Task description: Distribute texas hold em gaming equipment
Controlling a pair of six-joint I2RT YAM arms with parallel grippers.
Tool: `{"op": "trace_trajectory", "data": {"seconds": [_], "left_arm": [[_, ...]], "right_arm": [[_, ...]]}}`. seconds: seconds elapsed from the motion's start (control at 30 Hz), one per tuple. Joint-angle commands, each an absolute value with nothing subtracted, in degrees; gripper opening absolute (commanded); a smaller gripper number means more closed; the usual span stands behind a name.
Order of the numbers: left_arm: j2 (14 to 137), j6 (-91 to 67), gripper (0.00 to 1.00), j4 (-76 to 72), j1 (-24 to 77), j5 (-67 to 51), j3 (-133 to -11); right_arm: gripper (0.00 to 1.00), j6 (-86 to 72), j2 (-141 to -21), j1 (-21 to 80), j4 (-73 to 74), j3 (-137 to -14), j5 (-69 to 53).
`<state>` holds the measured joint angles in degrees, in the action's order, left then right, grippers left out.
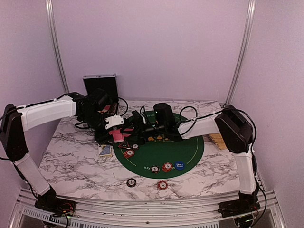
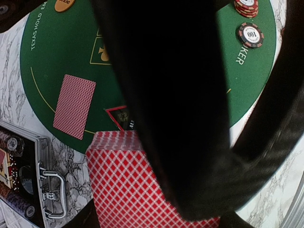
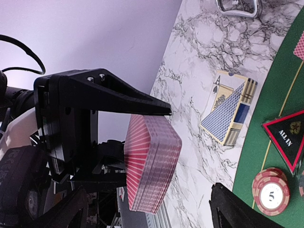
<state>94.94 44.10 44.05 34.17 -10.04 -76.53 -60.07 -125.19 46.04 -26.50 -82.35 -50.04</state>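
Deck held aloft at the felt's edge

The left fingers [image 3: 118,97] clamp a stack of red-lattice-backed playing cards [image 3: 152,161] above the rim of the round green felt mat [image 2: 61,52]; the right fingers [image 3: 237,211] stand wide just beside it (one card [image 2: 74,106] lies face-down on the felt); a pinch taken too deep could, I judge, draw several cards, or knock the stack loose and scatter it over the marble worktop [image 1: 71,156].
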Motion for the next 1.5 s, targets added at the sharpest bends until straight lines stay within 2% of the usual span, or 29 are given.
{"op": "trace_trajectory", "data": {"seconds": [0.0,0.6,0.8,1.47], "left_arm": [[95.01,44.21,0.02,44.47,34.69,-11.39,-78.85],[95.79,44.38,0.01,45.25,36.01,-11.69,-80.51],[95.63,44.79,0.01,45.76,36.18,-11.72,-80.55],[95.71,45.44,0.00,45.79,36.12,-10.65,-80.35]], "right_arm": [[0.87,-62.04,-127.29,47.04,-29.83,-85.78,-51.12],[0.86,-64.58,-134.46,48.85,-28.80,-94.90,-52.41],[0.80,-61.67,-136.00,48.30,-22.44,-96.32,-49.89],[0.66,-56.45,-128.54,44.41,-19.21,-86.57,-48.03]]}}
